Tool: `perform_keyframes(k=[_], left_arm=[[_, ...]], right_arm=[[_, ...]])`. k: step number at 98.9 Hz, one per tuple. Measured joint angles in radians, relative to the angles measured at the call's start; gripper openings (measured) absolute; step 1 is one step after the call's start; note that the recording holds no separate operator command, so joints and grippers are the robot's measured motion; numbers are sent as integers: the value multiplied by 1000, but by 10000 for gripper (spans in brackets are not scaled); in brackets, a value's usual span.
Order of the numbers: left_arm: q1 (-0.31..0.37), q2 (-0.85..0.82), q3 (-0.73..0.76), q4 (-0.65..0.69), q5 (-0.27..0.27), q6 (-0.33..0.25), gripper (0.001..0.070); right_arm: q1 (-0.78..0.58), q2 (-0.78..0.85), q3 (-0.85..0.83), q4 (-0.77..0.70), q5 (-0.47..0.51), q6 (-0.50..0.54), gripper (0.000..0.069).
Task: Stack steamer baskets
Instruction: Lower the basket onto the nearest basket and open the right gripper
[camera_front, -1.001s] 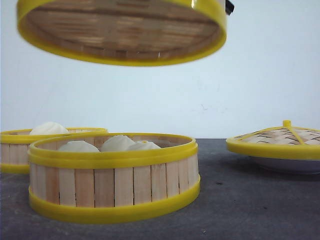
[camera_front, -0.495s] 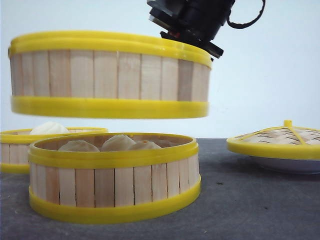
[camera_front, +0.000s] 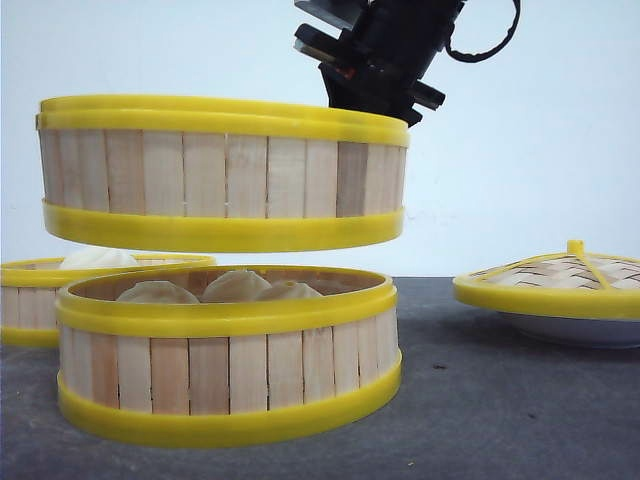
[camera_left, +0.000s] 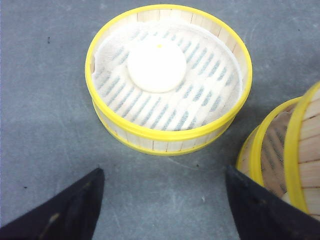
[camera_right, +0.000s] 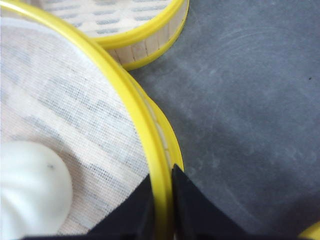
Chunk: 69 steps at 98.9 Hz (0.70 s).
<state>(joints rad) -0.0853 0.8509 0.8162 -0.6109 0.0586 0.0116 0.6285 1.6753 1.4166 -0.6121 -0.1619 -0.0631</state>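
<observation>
Above the front steamer basket (camera_front: 228, 355), clear of it, the lifted steamer basket (camera_front: 222, 175) hangs level, rim pinched at 3 o'clock by the right gripper (camera_right: 162, 200). Left gripper (camera_left: 160, 205) gapes wide, empty, near the third basket (camera_left: 168, 77).

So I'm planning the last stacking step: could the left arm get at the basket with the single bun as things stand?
Probably yes. The left pincer is open and hovers just beside the single-bun basket, with only bare table between them. The held basket hangs off to one side.

Steamer baskets (camera_front: 222, 175) pale wood with yellow rims; table (camera_front: 500, 410) dark grey.
</observation>
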Motion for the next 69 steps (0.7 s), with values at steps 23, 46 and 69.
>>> perform_keyframes(k=[23, 46, 69], left_arm=[[0, 0, 0, 0, 0, 0, 469], [0, 0, 0, 0, 0, 0, 469], [0, 0, 0, 1, 0, 0, 469]], right_arm=[[-8, 56, 0, 3, 1, 1, 23], [-37, 56, 0, 21, 0, 11, 23], [-49, 75, 0, 21, -16, 20, 23]])
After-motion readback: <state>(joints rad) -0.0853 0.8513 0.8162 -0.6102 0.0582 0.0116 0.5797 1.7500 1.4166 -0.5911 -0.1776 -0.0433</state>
